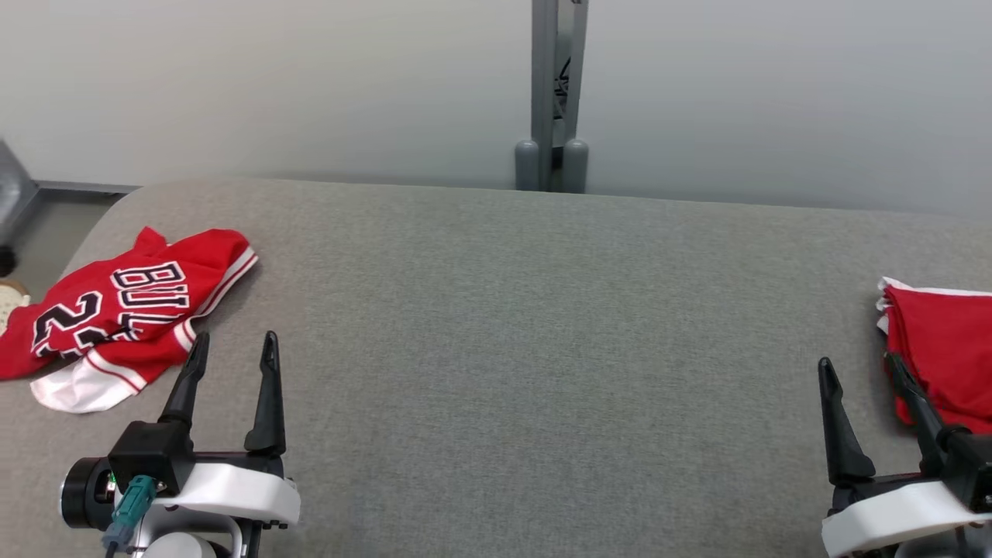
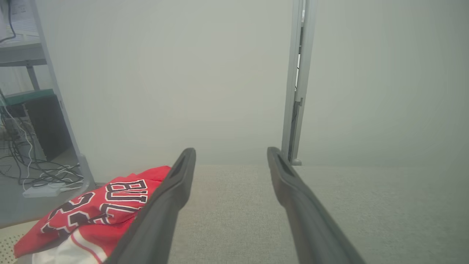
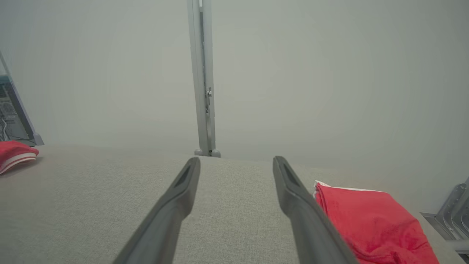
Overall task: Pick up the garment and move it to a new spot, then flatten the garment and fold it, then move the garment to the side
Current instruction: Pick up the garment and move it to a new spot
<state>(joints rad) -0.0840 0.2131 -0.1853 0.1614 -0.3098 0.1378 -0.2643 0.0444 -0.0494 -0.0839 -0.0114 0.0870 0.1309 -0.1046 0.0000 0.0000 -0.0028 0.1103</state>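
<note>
While left gripper (image 1: 236, 341) and right gripper (image 1: 859, 361) stand wide and empty, pickup is judged unstarted; the left must next close on the crumpled jersey (image 1: 128, 310) nearby.

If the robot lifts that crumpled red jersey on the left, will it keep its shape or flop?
Probably flop: the jersey lies rumpled in soft folds, so it would likely hang and unfurl. It looks thin, so probably light. On the grey fabric tabletop, a push may bunch it rather than slide it.

Lab: floor cables (image 2: 55, 176), metal rack (image 2: 22, 55)
</note>
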